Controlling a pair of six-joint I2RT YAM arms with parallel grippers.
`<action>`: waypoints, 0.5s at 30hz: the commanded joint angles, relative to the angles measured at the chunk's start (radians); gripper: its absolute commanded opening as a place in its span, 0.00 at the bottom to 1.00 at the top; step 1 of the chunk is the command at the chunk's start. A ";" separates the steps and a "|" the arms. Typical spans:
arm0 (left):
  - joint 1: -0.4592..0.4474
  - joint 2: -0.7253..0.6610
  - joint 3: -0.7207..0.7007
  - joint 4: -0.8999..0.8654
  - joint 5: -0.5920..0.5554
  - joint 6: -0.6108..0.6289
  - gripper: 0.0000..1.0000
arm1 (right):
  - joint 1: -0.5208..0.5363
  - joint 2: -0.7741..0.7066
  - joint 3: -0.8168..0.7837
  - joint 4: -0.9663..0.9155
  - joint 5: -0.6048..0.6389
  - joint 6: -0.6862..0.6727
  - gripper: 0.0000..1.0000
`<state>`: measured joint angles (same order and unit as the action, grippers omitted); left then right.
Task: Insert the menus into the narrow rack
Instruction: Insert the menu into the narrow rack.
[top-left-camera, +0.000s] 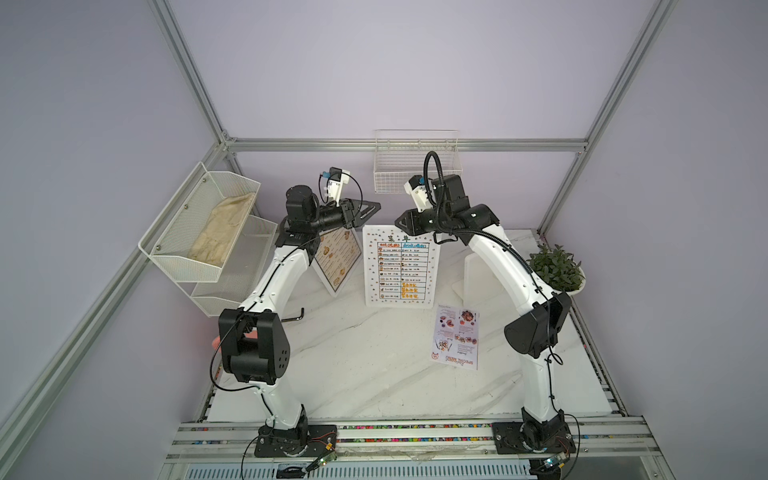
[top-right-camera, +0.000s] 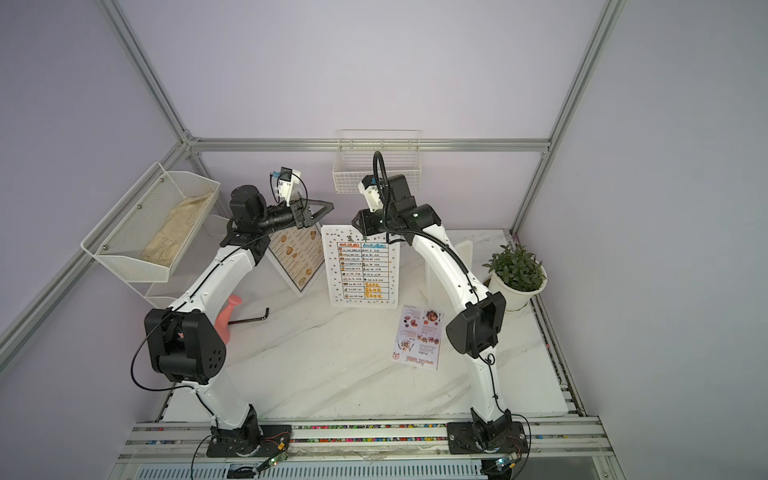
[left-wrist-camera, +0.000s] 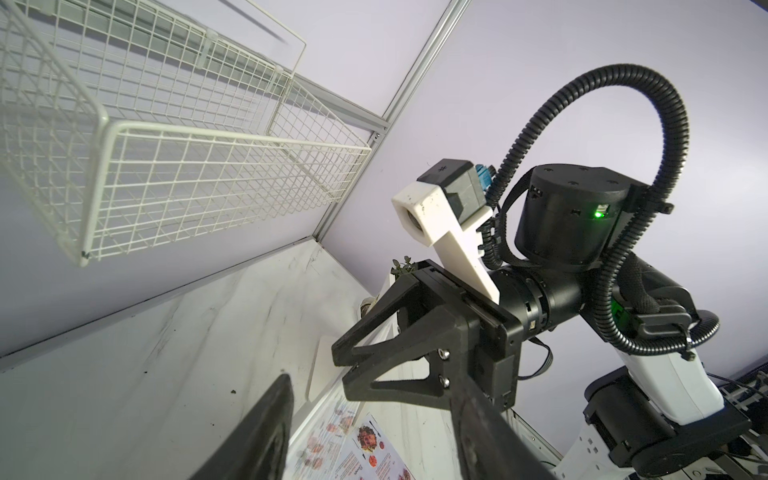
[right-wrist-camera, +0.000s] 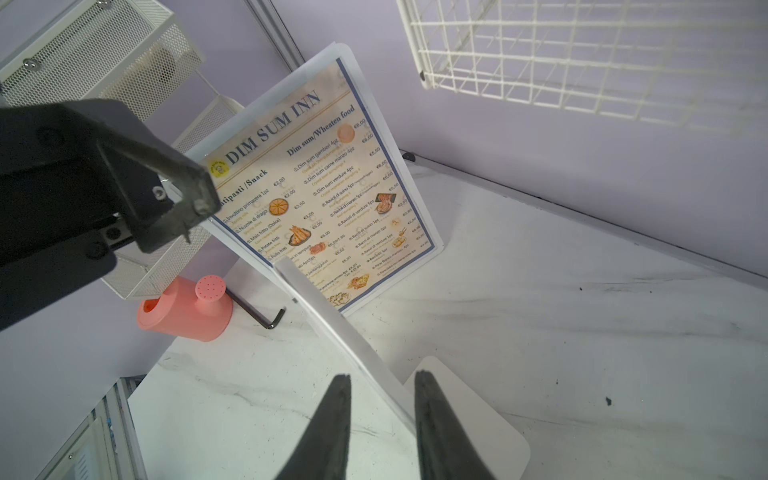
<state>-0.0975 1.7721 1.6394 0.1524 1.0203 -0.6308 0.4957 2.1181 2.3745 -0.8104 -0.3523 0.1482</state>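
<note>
The white grid-table menu (top-left-camera: 397, 270) stands upright on the table in both top views. My right gripper (top-left-camera: 402, 221) is at its top edge. In the right wrist view that edge (right-wrist-camera: 332, 316) runs in between the right gripper's (right-wrist-camera: 380, 376) fingers, shut on it. My left gripper (top-left-camera: 372, 207) hovers open by the sheet's top left corner, nothing between its fingers (left-wrist-camera: 270, 432). The DIM SUM INN menu (right-wrist-camera: 324, 187) leans upright behind, at the left. The small leaflet (top-left-camera: 456, 337) lies flat on the table. The wire rack (top-left-camera: 417, 166) hangs on the back wall above both grippers.
A two-tier mesh shelf (top-left-camera: 208, 224) holding a cloth hangs on the left wall. A pink watering can (top-right-camera: 227, 316) and an Allen key (top-left-camera: 293, 318) lie near the left arm. A white stand (top-left-camera: 471, 270) and a potted plant (top-left-camera: 555, 268) sit at the right.
</note>
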 joint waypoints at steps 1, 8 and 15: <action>0.011 -0.043 -0.019 0.025 -0.003 0.030 0.61 | 0.009 -0.042 -0.013 -0.021 -0.013 -0.025 0.30; 0.018 -0.050 -0.024 -0.006 -0.020 0.052 0.64 | 0.012 -0.045 -0.026 -0.030 -0.013 -0.030 0.30; 0.019 -0.069 -0.026 -0.106 -0.061 0.131 0.72 | 0.014 -0.035 -0.013 -0.035 -0.020 -0.028 0.30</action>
<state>-0.0853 1.7679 1.6375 0.0788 0.9829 -0.5598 0.5003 2.1128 2.3573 -0.8200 -0.3573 0.1436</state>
